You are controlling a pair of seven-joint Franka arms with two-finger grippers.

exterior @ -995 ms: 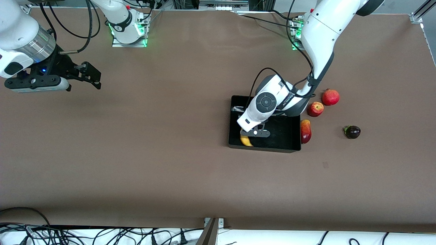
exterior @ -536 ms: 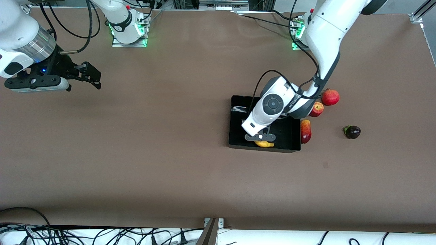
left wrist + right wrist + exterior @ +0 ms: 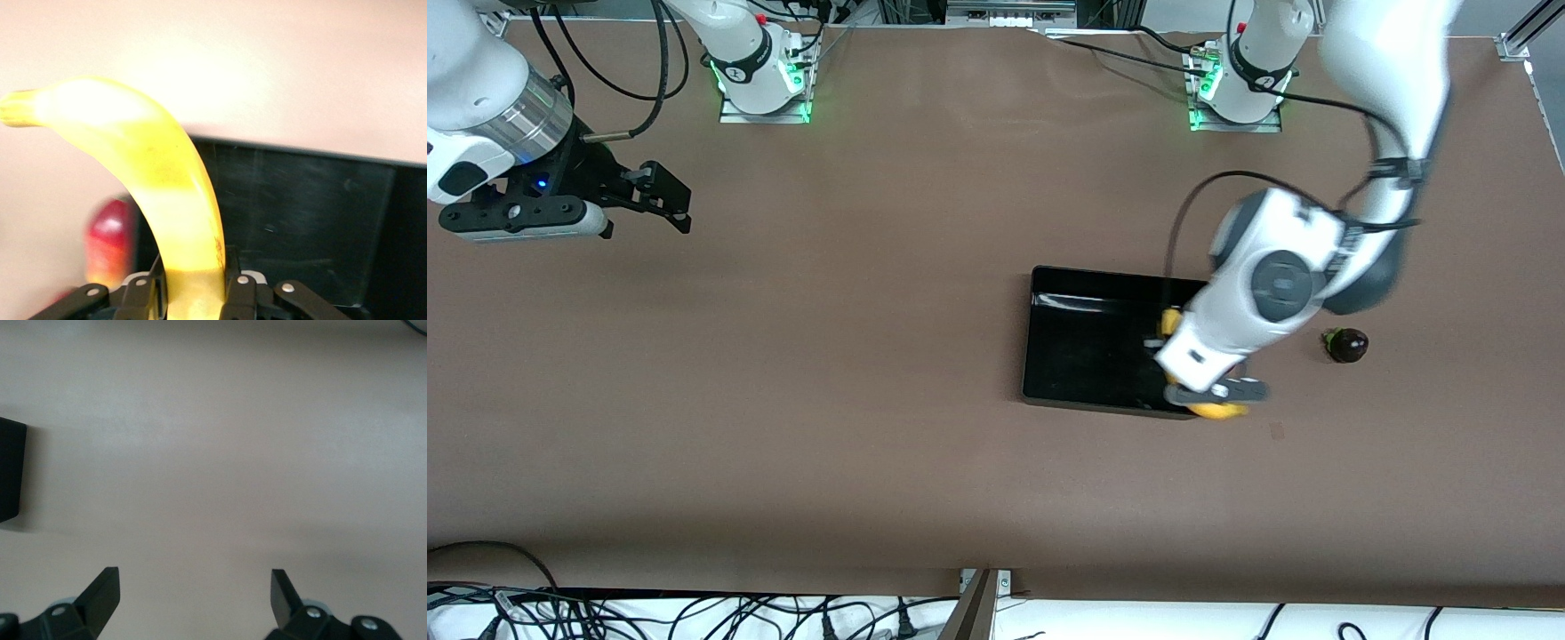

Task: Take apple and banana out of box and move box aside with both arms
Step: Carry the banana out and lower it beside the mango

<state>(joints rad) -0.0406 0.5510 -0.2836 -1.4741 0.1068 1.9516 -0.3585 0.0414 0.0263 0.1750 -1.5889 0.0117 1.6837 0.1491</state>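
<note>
My left gripper [image 3: 1211,398] is shut on the yellow banana [image 3: 1216,411] and holds it over the rim of the black box [image 3: 1067,356] at the left arm's end. In the left wrist view the banana [image 3: 167,180] curves up from my left gripper [image 3: 195,297], with the box [image 3: 300,220] and a red-yellow mango [image 3: 110,240] below. The dark purple mangosteen [image 3: 1347,345] lies on the table beside the box. The left arm hides the apple and pomegranate. My right gripper [image 3: 660,197] waits open and empty over the table at the right arm's end; the right wrist view [image 3: 193,587] shows it too.
The brown table [image 3: 827,400] stretches wide between the box and the right gripper. A corner of the box [image 3: 10,467] shows in the right wrist view. Cables lie along the table's edge nearest the front camera [image 3: 694,613].
My left gripper has carried the banana up from inside the box toward the left arm's end, over the box's rim. The arm now covers the apple, pomegranate and mango. The right arm is still.
</note>
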